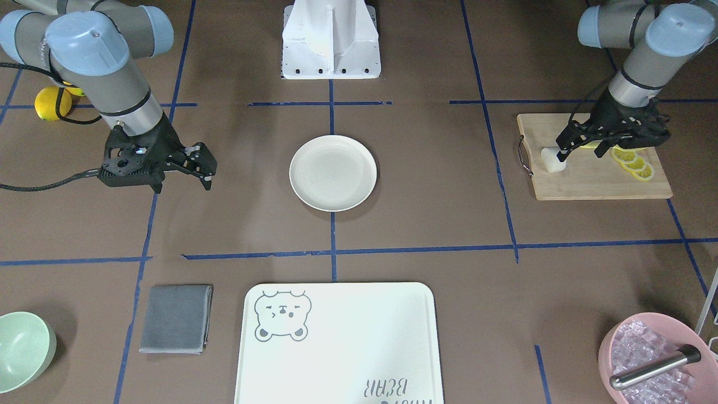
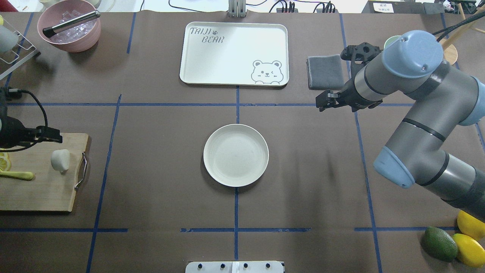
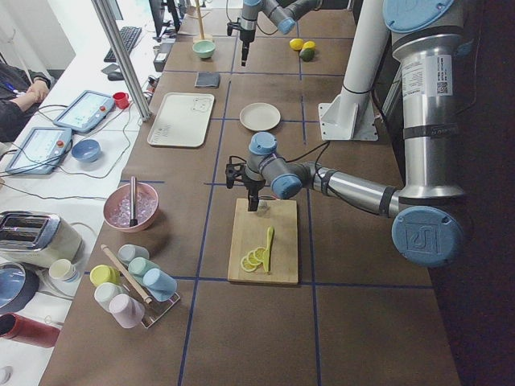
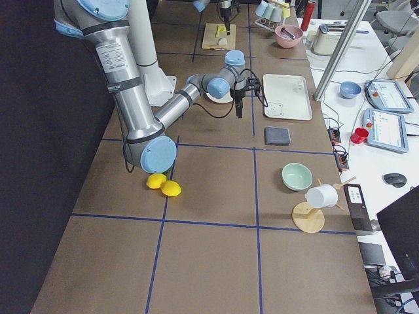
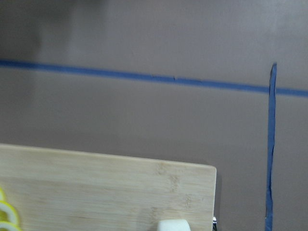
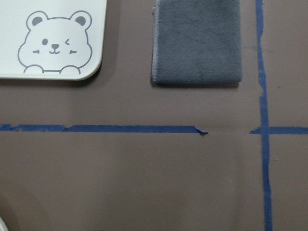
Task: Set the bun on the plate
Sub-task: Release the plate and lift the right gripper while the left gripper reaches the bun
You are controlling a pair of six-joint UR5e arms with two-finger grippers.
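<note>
The white bun (image 1: 552, 159) lies on the bamboo cutting board (image 1: 594, 182), near its handle end, also seen as the bun (image 2: 60, 160) from overhead and the bun (image 5: 173, 225) at the bottom edge of the left wrist view. My left gripper (image 1: 583, 151) hovers open over the board. One fingertip is just above the bun, and the bun is not between the fingers. The cream plate (image 1: 332, 173) sits bare at the table's middle, the same plate (image 2: 235, 155) from overhead. My right gripper (image 1: 206, 170) hangs open and holds nothing, off to the plate's side.
Lemon slices (image 1: 634, 164) lie on the board on the outer side of the left gripper. A bear-printed tray (image 1: 336, 342), a grey cloth (image 1: 176, 318), a green bowl (image 1: 22, 350) and a pink bowl of ice (image 1: 653, 359) line the far edge. Lemons and an avocado (image 2: 439, 243) sit by the right arm's base.
</note>
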